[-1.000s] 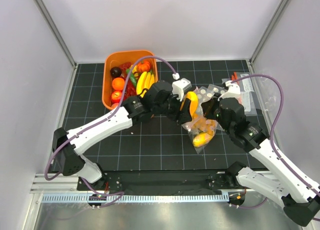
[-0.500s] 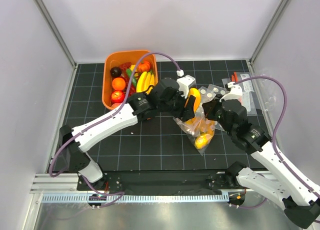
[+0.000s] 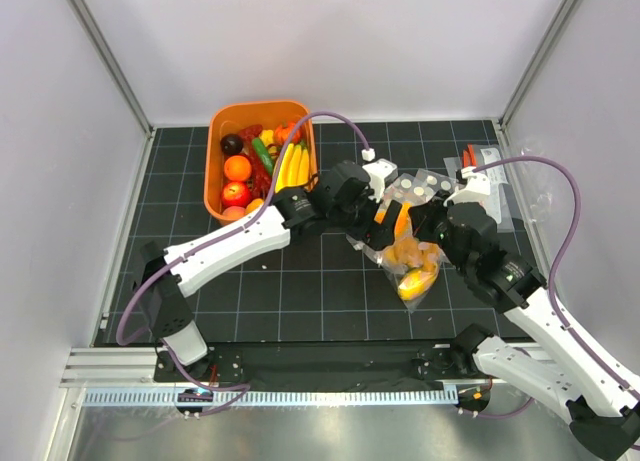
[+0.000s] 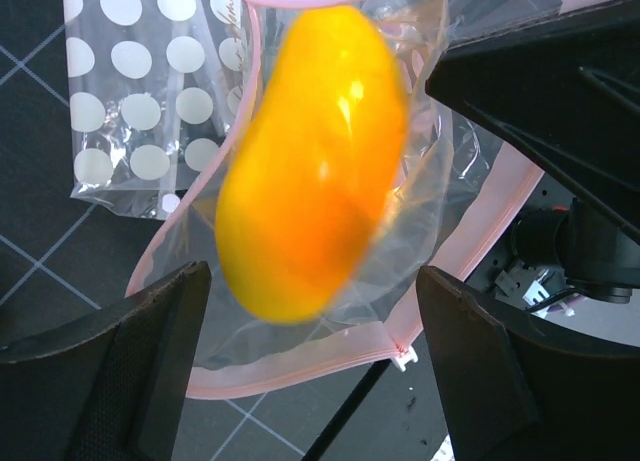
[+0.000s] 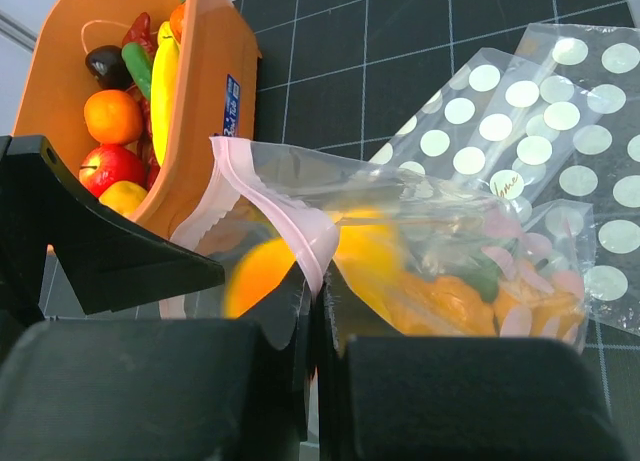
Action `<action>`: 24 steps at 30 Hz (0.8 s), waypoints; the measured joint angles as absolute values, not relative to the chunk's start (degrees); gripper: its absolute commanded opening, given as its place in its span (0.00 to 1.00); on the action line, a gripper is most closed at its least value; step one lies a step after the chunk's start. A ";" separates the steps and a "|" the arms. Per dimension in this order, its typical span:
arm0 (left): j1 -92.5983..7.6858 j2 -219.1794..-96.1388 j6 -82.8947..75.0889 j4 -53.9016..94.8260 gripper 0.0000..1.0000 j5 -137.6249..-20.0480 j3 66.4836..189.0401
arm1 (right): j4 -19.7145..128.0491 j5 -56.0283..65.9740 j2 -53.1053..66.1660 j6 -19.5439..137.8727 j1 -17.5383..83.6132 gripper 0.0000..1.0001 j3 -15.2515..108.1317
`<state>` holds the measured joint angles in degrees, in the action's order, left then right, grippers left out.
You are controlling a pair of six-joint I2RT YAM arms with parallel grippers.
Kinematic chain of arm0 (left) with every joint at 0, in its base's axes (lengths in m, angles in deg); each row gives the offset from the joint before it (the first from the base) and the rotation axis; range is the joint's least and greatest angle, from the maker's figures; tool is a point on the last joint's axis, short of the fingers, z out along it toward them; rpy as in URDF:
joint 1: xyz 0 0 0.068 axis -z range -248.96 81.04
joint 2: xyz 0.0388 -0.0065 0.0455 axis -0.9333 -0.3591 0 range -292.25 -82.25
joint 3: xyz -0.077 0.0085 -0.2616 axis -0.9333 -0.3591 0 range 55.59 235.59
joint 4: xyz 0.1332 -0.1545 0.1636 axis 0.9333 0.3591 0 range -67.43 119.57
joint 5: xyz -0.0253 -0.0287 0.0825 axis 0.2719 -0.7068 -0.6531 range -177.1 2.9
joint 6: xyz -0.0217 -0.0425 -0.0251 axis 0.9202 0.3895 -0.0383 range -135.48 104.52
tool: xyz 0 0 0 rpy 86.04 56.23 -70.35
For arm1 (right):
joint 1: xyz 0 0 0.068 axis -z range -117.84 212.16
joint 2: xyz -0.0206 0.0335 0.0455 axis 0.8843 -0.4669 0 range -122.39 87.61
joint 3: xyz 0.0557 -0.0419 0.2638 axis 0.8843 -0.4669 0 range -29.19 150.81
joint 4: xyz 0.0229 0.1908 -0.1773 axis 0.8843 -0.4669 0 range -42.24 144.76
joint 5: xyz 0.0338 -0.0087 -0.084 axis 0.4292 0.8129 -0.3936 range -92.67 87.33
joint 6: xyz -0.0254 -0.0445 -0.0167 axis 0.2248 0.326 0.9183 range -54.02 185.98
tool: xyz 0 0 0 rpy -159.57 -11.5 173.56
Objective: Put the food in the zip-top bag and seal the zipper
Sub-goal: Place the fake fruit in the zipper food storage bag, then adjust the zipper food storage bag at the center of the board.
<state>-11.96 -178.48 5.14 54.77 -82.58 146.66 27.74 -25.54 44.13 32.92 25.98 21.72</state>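
I see a glossy yellow-orange plastic toy fruit [image 4: 310, 161], motion-blurred, at the mouth of the clear crinkly zip-top bag [image 3: 400, 266], which lies toward 4 o'clock from the table [image 3: 330, 301] centre. Its pale pink zipper strip [image 4: 300, 378] gapes unsealed. Yellow, orange and green toy food [image 5: 450, 296] lies inside.

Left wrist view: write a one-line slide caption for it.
Blurred yellow-orange toy fruit between the fingers of the open left gripper, at the pink-rimmed mouth of the zip-top bag.
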 measured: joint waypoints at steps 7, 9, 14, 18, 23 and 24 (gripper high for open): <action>-11.96 -178.28 4.83 55.89 0.94 -82.58 148.21 | 27.71 -25.80 44.13 32.88 25.98 0.01 21.72; -11.96 -177.58 4.81 56.00 0.93 -82.98 148.36 | 27.71 -25.93 44.13 32.88 25.98 0.01 21.72; -11.96 -173.49 4.86 56.94 0.95 -85.62 148.36 | 27.71 -26.04 44.10 32.88 25.98 0.01 21.72; -11.92 -169.89 5.60 56.91 1.00 -91.65 148.34 | 27.74 -26.07 44.10 32.90 25.98 0.01 21.72; -11.96 -165.01 9.64 52.59 1.00 -100.86 143.01 | 27.78 -25.19 44.59 33.10 25.98 0.01 21.57; -11.96 -164.47 10.25 52.17 1.00 -101.82 141.98 | 27.82 -24.89 44.96 33.14 25.98 0.01 21.39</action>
<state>-11.96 -164.47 10.25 52.17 -101.82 141.98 27.82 -24.89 44.96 33.14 25.98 21.39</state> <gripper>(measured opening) 0.996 0.067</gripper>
